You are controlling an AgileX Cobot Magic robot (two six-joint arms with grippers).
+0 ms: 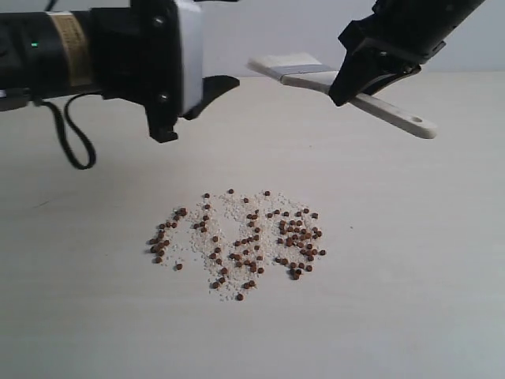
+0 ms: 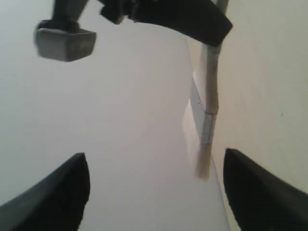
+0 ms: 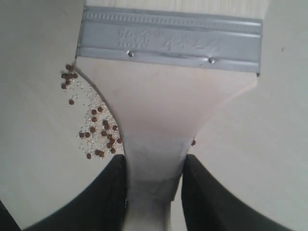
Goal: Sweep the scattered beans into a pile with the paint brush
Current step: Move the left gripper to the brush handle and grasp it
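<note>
Reddish-brown beans point(image 1: 245, 241) lie scattered on the table, mixed with fine whitish grains. High above them, at the back right, my right gripper point(image 1: 353, 84) is shut on the pale wooden handle of the paint brush point(image 1: 316, 75), held roughly level with its bristles to the left. In the right wrist view the brush point(image 3: 166, 96) fills the middle, the gripper point(image 3: 154, 180) clamps its narrow handle, and some beans point(image 3: 94, 120) show beside it, far below. My left gripper point(image 1: 189, 110) hangs open in the air at upper left; its wrist view shows the gripper point(image 2: 156, 192) empty and the brush point(image 2: 207, 115) edge-on.
A black cable point(image 1: 75, 142) loops down from the left arm above the pale table point(image 1: 410, 260). The table's far edge meets a plain wall point(image 1: 237, 39) behind both arms.
</note>
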